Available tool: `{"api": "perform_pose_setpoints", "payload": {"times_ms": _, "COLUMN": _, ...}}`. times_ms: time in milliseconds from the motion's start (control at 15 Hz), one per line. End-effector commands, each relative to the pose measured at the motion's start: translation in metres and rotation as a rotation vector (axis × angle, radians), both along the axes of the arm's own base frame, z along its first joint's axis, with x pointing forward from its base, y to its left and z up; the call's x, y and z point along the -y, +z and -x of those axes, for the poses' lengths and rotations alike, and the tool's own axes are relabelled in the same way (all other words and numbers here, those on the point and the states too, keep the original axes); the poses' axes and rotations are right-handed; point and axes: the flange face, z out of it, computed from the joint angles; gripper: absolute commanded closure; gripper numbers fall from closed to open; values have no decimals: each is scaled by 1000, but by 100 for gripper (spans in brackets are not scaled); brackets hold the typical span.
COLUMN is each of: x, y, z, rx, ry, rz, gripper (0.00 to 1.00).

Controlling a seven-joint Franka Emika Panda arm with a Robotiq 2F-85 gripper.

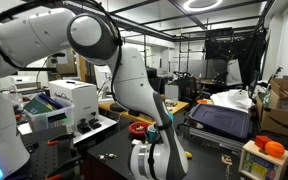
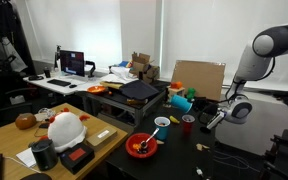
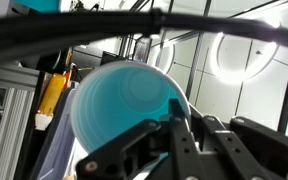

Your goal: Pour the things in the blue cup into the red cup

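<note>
My gripper (image 3: 174, 105) is shut on the blue cup (image 3: 119, 105). In the wrist view the cup fills the picture and I see its round base, so it is tipped well over, with ceiling lights behind it. In an exterior view the gripper (image 2: 216, 118) hangs just right of the red cup (image 2: 188, 124), which stands upright on the dark table. In an exterior view the arm hides most of the gripper (image 1: 152, 135) and only a bit of blue shows there. What is inside either cup is hidden.
A wide red bowl (image 2: 141, 146) and a small blue cup (image 2: 162, 123) stand left of the red cup. A cardboard box (image 2: 199, 78) lies behind it. The red bowl (image 1: 141, 128) also shows beside the arm.
</note>
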Motion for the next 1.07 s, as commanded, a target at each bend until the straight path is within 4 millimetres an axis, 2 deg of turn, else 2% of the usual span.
{"api": "perform_pose_setpoints", "payload": {"times_ms": 0, "x": 4, "y": -3, "z": 4, "rx": 70, "ry": -11, "rz": -28, "gripper": 99}}
{"api": "perform_pose_setpoints", "payload": {"times_ms": 800, "x": -1, "y": -45, "z": 28, "rx": 164, "ry": -37, "rz": -136, "gripper": 99}}
{"api": "perform_pose_setpoints", "payload": {"times_ms": 933, "x": -1, "y": -42, "z": 29, "rx": 143, "ry": -51, "rz": -115, "gripper": 99}}
{"api": "perform_pose_setpoints", "payload": {"times_ms": 1000, "x": 1, "y": -35, "z": 27, "rx": 124, "ry": -54, "rz": -91, "gripper": 99}}
